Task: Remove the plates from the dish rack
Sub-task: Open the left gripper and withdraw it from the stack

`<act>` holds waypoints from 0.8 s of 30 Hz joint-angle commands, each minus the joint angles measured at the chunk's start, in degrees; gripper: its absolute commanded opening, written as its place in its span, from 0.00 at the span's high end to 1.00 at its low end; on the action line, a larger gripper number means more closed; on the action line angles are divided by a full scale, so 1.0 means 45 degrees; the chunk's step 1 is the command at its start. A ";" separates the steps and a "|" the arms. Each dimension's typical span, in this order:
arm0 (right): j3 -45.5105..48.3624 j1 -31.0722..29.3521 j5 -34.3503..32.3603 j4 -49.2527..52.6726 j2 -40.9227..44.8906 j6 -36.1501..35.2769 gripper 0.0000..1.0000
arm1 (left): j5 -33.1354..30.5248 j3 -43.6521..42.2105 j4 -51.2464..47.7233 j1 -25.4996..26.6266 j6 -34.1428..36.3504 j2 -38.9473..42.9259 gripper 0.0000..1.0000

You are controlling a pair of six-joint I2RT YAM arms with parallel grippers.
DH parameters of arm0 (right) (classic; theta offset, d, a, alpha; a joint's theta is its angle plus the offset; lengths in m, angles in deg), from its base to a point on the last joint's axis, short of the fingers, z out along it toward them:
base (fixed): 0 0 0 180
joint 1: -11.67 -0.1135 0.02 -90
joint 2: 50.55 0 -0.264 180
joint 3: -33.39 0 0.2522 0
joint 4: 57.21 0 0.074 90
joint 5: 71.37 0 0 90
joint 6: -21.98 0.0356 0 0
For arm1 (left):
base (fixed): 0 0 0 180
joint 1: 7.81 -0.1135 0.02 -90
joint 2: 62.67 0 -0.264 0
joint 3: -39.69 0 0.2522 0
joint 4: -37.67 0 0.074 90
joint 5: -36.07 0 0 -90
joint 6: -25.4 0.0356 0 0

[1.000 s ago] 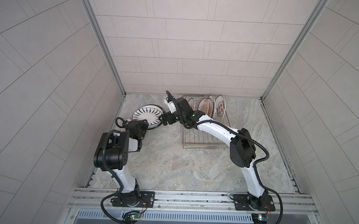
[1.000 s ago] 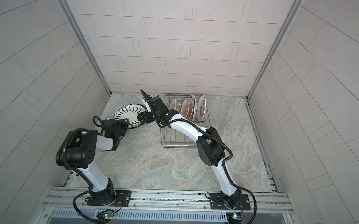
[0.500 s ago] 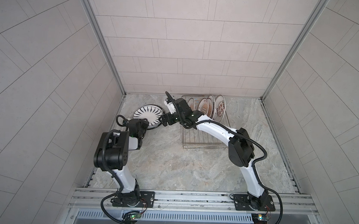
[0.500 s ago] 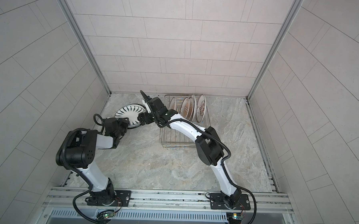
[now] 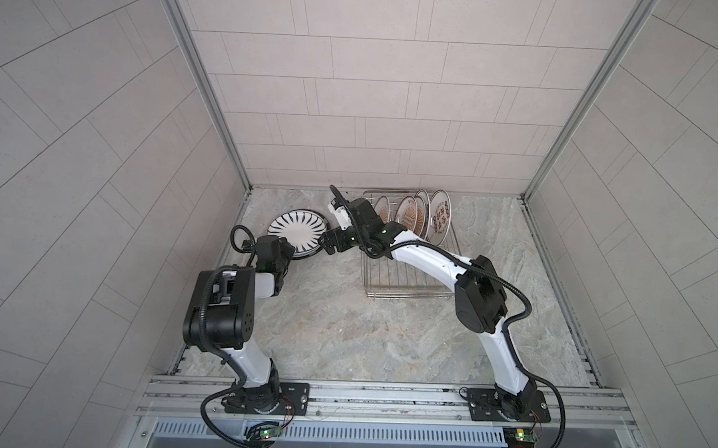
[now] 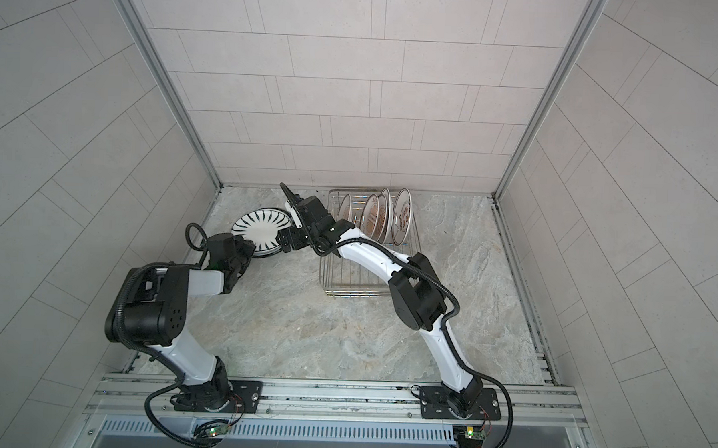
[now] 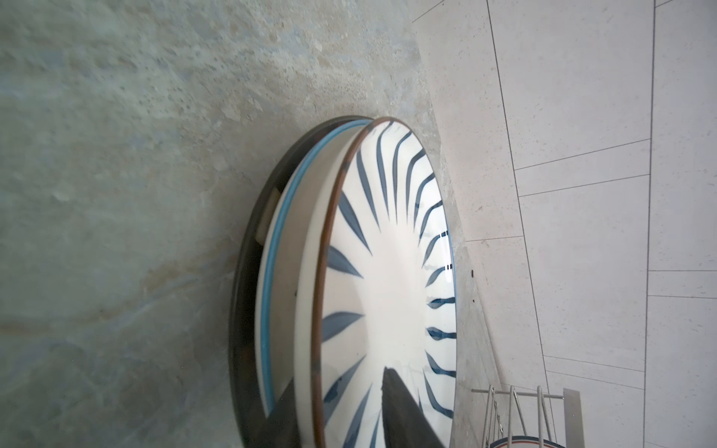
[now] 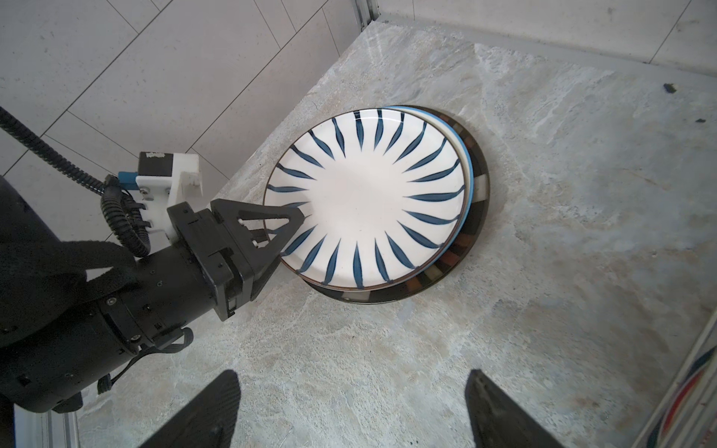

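The left gripper (image 8: 289, 232) is straddling the rim of the striped plate (image 8: 368, 194), which is topping a stack (image 8: 476, 217) on the bench (image 8: 562, 271). I cannot tell whether it is squeezing. The right gripper (image 8: 353, 376) is hovering wide open just short of that stack. The other plates (image 5: 416, 215) are standing in the dish rack (image 5: 405, 277) behind it. Nothing is sitting noticeably differently from a second ago.

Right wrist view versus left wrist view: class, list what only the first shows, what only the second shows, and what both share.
Only the right wrist view: the body of the left gripper, the whole round face of the striped plate, and the right gripper, open. Only the left wrist view: upright wires of the dish rack, and the stack edge-on. Both: the left gripper's fingers either side of the striped plate's rim, that plate atop a blue-rimmed plate and a dark plate, the marble table.
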 commanded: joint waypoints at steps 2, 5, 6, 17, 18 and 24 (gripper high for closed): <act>-0.0346 -0.0020 -0.0051 0.0118 -0.0157 0.0062 0.08 | -0.0779 0.0216 -0.0815 -0.0075 0.0301 0.0342 0.67; -0.0356 -0.0009 -0.0077 0.0118 -0.0182 0.0066 0.08 | -0.0891 0.0250 -0.1053 -0.0079 0.0371 0.0493 0.71; -0.0325 -0.0001 -0.0074 0.0118 -0.0191 0.0066 0.08 | -0.0905 0.0211 -0.1078 -0.0069 0.0373 0.0558 0.71; -0.0359 0.0058 0.0054 0.0005 -0.0318 0.0174 0.08 | 0.0002 -0.0171 -0.0583 -0.0201 -0.0122 0.0576 0.87; -0.0381 0.0058 0.0061 0.0072 -0.0313 0.0119 0.08 | 0.0134 -0.0246 -0.0449 -0.0212 -0.0172 0.0735 0.86; -0.0384 0.0063 0.0077 0.0330 -0.0157 0.0013 0.08 | -0.0385 -0.0209 -0.1068 -0.0193 -0.0038 0.0978 0.74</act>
